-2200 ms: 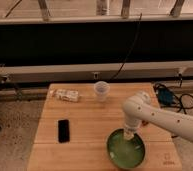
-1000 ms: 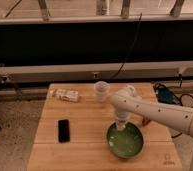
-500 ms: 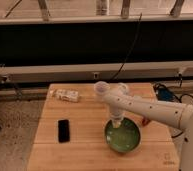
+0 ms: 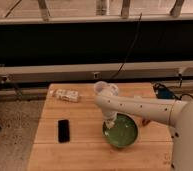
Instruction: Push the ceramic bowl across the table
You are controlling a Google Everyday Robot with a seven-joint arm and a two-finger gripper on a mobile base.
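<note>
Pincer (image 4: 111, 126) at the ceramic bowl (image 4: 121, 131)'s left rim

You can't tell its opening; press off-centre and the bowl may spin or slide off the desk (image 4: 80, 150)'s near edge.

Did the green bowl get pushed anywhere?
Yes. The ceramic bowl slid away from the table's near edge, toward the window side, with the pincer down at its rim.

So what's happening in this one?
A one-armed robot is working on the ceramic bowl, a shallow green dish on the right half of the table. Its gripper is down at the bowl's left rim, in position to push. A black phone, a wrapped snack and a clear cup also lie on the tabletop.
</note>
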